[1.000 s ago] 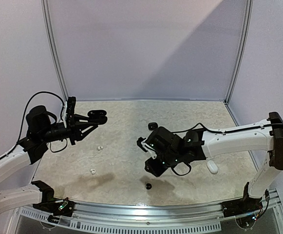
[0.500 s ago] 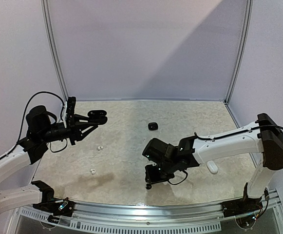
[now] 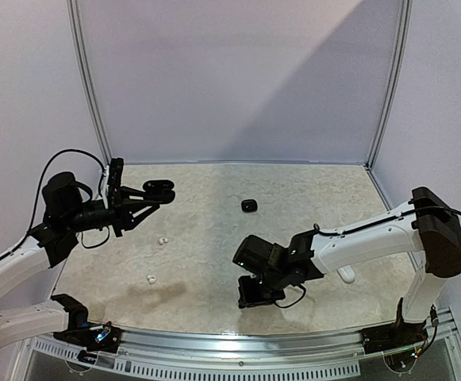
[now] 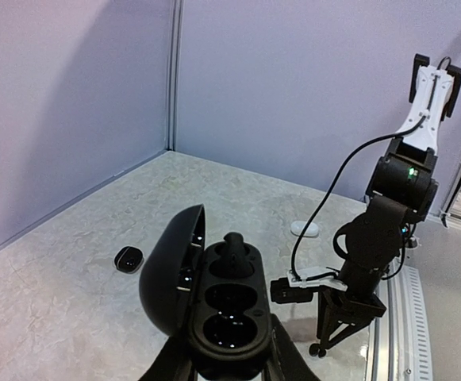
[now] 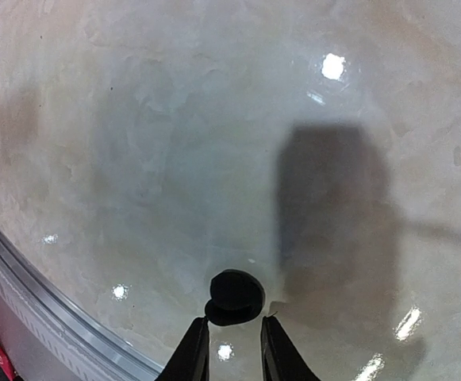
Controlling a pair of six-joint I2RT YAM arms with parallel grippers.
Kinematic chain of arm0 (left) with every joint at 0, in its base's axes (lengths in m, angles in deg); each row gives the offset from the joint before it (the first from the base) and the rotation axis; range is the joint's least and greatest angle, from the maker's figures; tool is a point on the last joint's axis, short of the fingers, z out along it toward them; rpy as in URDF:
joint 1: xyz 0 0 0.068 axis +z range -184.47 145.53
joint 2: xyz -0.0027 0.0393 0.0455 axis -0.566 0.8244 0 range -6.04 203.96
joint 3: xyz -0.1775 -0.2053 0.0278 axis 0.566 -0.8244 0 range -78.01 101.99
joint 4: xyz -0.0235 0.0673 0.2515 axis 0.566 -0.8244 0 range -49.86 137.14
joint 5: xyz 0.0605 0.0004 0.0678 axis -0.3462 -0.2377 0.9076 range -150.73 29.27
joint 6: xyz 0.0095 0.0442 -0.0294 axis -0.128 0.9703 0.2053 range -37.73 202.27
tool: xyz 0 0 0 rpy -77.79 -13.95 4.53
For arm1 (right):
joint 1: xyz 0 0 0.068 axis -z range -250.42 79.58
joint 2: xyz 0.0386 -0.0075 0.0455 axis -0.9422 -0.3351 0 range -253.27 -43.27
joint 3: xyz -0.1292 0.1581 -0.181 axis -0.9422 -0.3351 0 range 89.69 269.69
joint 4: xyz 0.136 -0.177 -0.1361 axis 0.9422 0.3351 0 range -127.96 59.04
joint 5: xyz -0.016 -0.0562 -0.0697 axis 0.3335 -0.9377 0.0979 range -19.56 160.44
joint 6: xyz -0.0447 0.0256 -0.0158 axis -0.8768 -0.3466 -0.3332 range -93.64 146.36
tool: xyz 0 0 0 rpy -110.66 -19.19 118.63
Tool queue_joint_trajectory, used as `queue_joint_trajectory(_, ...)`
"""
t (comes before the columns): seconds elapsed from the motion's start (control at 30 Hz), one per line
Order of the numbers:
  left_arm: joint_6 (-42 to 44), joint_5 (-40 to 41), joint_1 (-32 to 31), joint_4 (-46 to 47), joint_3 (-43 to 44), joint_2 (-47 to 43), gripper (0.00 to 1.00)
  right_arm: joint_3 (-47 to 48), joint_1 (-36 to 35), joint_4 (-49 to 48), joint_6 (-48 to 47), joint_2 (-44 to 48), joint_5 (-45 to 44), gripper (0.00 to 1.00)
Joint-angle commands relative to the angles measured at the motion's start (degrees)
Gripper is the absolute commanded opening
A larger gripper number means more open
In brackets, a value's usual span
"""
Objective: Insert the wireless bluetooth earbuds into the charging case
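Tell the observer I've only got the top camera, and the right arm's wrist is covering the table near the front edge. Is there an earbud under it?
Observer: Yes. The right wrist view shows a black earbud lying on the table, right at the tips of the right gripper, whose jaws stand narrowly apart.
Operator: And the charging case in the left gripper, is it open?
Observer: Open. The left wrist view shows its lid swung up, with a seated earbud in its far well and the two nearer wells looking empty.
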Motion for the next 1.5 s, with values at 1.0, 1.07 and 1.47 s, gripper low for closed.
queue_joint_trajectory(1.0, 31.9, -34.9, -1.3, -12.5, 1.5, 8.8, 0.00, 1.5, 1.6, 1.9, -6.8, 1.0, 0.1, 0.25)
queue_joint_trajectory(1.07, 33.9, -34.2, -1.3, -14.0, 1.6, 8.4, 0.00, 1.5, 1.8, 1.9, -8.2, 1.6, 0.4, 0.26)
queue_joint_trajectory(1.47, 45.4, -32.6, -1.6, -26.5, 2.8, 6.4, 0.00, 3.0, 2.8, 4.2, -15.3, 2.2, 1.3, 0.28)
